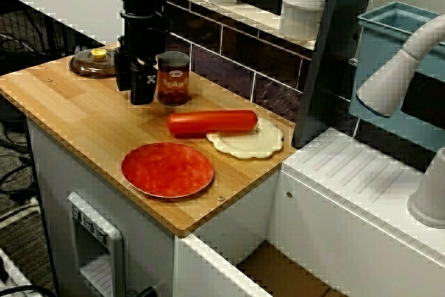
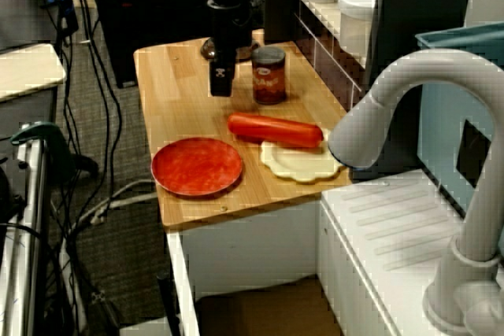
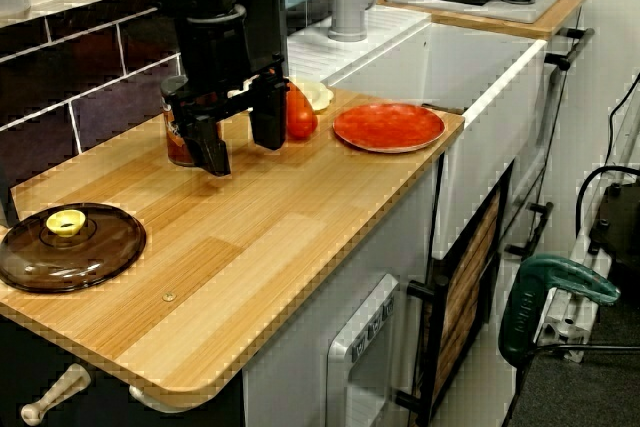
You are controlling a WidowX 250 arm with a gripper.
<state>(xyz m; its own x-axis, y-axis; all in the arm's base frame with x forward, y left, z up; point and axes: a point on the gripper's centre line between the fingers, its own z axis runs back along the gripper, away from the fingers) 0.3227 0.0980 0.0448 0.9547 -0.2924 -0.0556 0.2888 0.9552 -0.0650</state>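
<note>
My black gripper point(image 3: 240, 142) hangs fingertips-down just above the wooden counter point(image 3: 250, 247), open, with nothing between its fingers point(image 3: 212, 152). Right behind it, toward the tiled wall, stands a brown tin can point(image 1: 173, 79) with a red label, close to the gripper but apart from it. In the view from the lid's end the can point(image 3: 180, 137) is half hidden by the fingers. A long red sausage point(image 1: 212, 122) lies past the can, its far end resting on a cream scalloped plate point(image 1: 250, 140). A red plate point(image 1: 167, 170) sits near the counter's front edge.
A brown glass lid point(image 3: 65, 245) with a yellow knob lies at the counter's far end. White jars point(image 1: 302, 8) stand on the shelf above the tiles. A white sink with a grey tap point(image 2: 378, 116) adjoins the counter.
</note>
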